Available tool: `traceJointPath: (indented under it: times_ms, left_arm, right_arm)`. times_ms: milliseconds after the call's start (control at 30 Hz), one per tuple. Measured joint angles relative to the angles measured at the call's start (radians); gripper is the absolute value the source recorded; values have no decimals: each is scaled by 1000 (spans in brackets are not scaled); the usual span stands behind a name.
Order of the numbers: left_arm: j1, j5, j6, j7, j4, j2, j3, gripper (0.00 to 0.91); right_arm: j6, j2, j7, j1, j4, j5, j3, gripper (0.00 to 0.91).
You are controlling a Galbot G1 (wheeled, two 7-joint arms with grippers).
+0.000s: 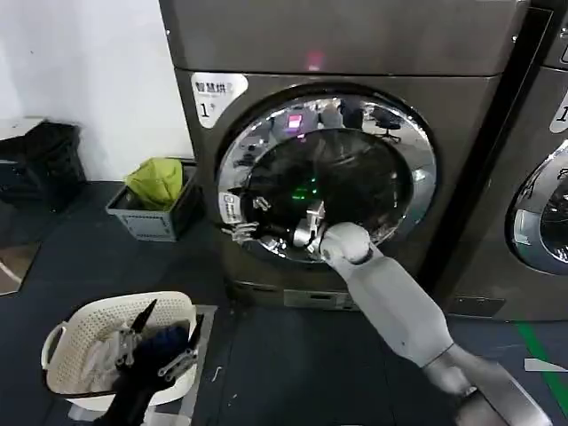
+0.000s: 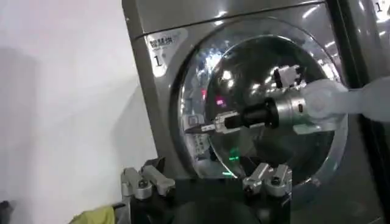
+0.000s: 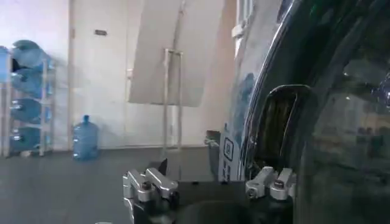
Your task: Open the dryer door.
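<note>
The door (image 1: 328,177) of machine 1 looks shut. The right hand (image 1: 244,232), spread and grasping nothing, reaches its left rim; pulling remains. The left hand (image 1: 155,342) idles, released.

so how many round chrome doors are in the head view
2: the dryer door on the machine marked 1, centre, and a neighbouring door cut off at the right edge.

right end effector (image 1: 244,232): arm outstretched, fingers parted | left end effector (image 1: 151,342): low, fingers parted
</note>
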Motion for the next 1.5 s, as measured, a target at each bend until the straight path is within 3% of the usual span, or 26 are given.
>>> traceJointPath:
  times_ms: [367, 767, 1500]
  left_arm:
    - [-86, -130, 93, 13, 39, 54, -59, 907]
    - [-264, -260, 175, 19, 118, 181, -100, 907]
    - [-483, -324, 216, 21, 248, 387, -37, 907]
  right_arm:
    - [-15, -60, -134, -10, 43, 37, 2, 907]
    - [29, -141, -360, -32, 58, 105, 13, 907]
    - [1, -343, -531, -166, 302, 192, 107, 907]
